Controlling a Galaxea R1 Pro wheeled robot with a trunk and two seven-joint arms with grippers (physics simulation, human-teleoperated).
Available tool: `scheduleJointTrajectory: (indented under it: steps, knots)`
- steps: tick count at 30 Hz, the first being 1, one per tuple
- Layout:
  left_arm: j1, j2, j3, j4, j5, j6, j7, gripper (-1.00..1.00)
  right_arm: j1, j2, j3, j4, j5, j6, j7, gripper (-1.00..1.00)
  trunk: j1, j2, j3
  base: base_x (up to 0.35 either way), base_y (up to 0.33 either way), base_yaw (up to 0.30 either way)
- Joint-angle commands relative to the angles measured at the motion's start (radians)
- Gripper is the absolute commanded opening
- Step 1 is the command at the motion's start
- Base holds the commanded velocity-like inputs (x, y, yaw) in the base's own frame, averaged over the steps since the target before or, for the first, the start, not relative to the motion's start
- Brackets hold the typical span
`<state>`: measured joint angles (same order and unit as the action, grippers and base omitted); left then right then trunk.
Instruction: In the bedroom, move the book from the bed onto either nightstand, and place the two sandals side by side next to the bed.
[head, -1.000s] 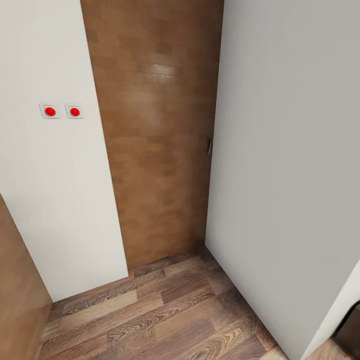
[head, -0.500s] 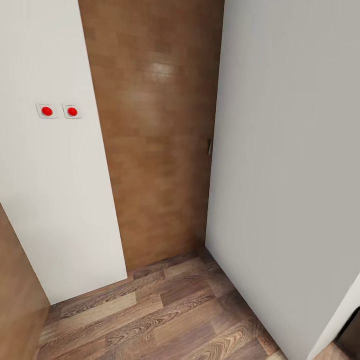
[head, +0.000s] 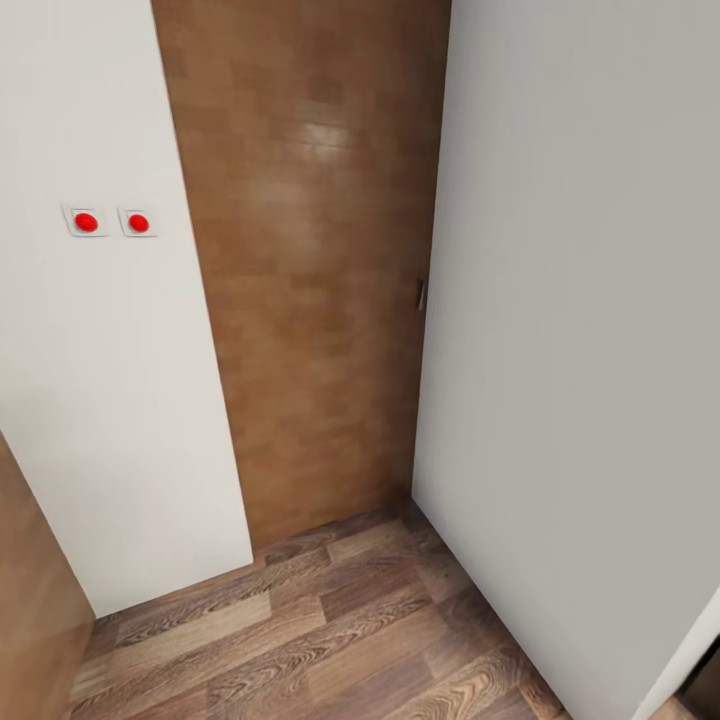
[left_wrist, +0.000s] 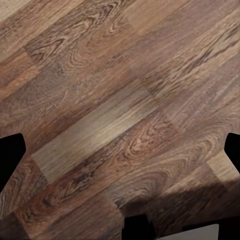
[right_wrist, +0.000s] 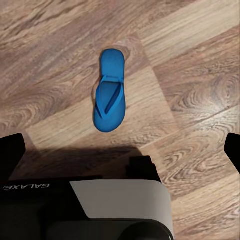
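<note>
Blue sandal (right_wrist: 110, 91) is lying flat on the wood-plank floor (right_wrist: 200, 60), strap side up, ahead of the right gripper (right_wrist: 120, 150) and apart from it, not held. Right gripper's dark fingertips (right_wrist: 11, 150) are sitting at opposite frame edges, jaws spread wide with nothing between them. Robot base (right_wrist: 120, 207), black and white with GALAXEA lettering, is showing beneath the right wrist camera. Left gripper (left_wrist: 120, 155) is likewise spread wide, fingertips (left_wrist: 10, 152) far apart, only bare plank floor (left_wrist: 115, 90) ahead of it. Head view is facing a brown wooden door (head: 310, 260) between white walls (head: 110, 400), two red-button switches (head: 112, 222) sitting on the left wall.
</note>
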<state>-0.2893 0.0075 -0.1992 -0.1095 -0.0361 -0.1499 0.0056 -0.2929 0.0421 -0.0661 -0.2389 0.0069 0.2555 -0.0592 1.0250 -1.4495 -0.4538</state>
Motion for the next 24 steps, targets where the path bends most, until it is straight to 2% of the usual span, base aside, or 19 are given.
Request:
scheduleJointTrajectory:
  steps: [1,12,24]
  knots:
    - [-0.001,0.000,-0.003,0.001,-0.004,-0.003,0.001,1.00,0.000,0.001,-0.007,-0.002,0.001,0.005,-0.002,1.00,0.000,-0.001,-0.001,0.035,0.000,0.000]
    - [-0.001,0.001,-0.005,0.001,-0.004,-0.004,0.001,1.00,0.000,0.001,-0.007,-0.007,0.000,0.005,-0.002,1.00,0.000,-0.001,-0.001,0.099,0.000,0.000]
    - [-0.001,0.001,-0.005,0.001,-0.004,-0.005,0.001,1.00,0.000,0.002,-0.007,-0.009,-0.001,0.005,0.000,1.00,0.000,-0.001,-0.001,0.023,0.000,0.000]
